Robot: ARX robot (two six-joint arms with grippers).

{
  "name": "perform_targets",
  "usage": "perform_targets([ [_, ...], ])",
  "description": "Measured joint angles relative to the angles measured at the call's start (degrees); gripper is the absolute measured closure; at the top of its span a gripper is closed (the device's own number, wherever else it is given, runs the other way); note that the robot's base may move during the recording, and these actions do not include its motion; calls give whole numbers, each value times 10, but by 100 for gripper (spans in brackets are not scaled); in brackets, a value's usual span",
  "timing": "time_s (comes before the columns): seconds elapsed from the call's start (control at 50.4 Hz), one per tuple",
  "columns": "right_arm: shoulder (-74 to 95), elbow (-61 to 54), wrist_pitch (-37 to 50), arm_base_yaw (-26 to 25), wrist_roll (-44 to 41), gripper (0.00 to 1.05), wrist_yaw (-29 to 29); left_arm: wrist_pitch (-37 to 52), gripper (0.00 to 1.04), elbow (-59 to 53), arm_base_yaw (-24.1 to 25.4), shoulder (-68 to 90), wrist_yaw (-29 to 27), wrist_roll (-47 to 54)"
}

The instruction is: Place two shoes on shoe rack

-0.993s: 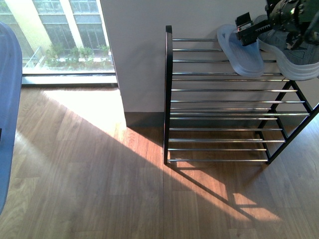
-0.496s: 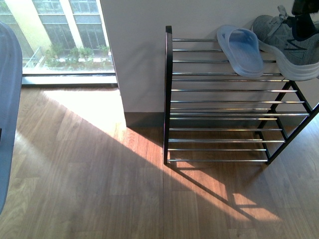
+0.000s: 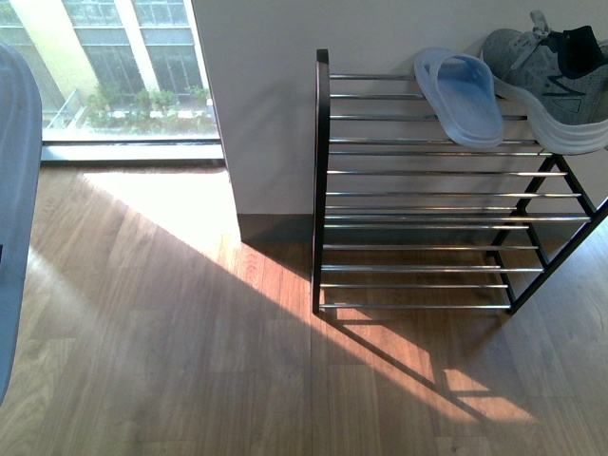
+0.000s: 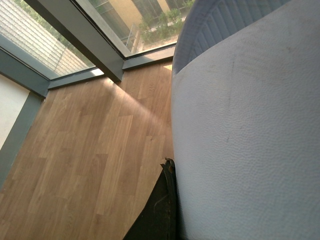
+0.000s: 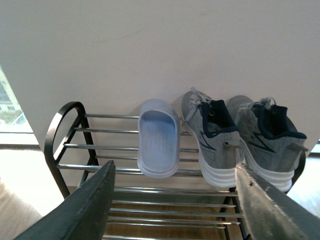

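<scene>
Top tier of rack (image 3: 418, 142): one slide (image 3: 460, 96) lies beside the sneakers (image 5: 240, 142), heels outward. In the right wrist view both sneakers are seen side by side, the slide just beside them on the window side, not touching.

Right gripper (image 5: 175, 200): fingers spread wide, nothing between them, backed off in front of the rack.

Left gripper: a second slide (image 4: 250, 130) is seen pressed against a dark finger (image 4: 160, 210) in the left wrist view; likely clamped on it, well away from the rack, by the window.

Step in hand, judged: second slide to be carried to the rack. It is best set on the free bars beside the first slide, sole flat across at least two bars, toe to the wall, released only once it rests.

Change from earlier frames: the right gripper was over the slide and sneaker; it has since withdrawn out of the front view. Shoes unmoved.
</scene>
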Motion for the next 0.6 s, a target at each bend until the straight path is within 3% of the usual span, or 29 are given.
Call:
perform_targets([
  [0.199, -102, -77, -21, -21, 0, 74, -16, 0, 103, 0, 0, 0, 0, 0],
  [0.318, -146, -103, -41, -27, 0, 91, -26, 0, 103, 0, 0, 0, 0, 0],
  [0.377, -178, -120, -57, -49, -1, 104, -57, 0, 103, 0, 0, 0, 0, 0],
  [0.596, -257, -151, -106, -66, 2, 103, -60, 0, 103, 0, 0, 0, 0, 0],
])
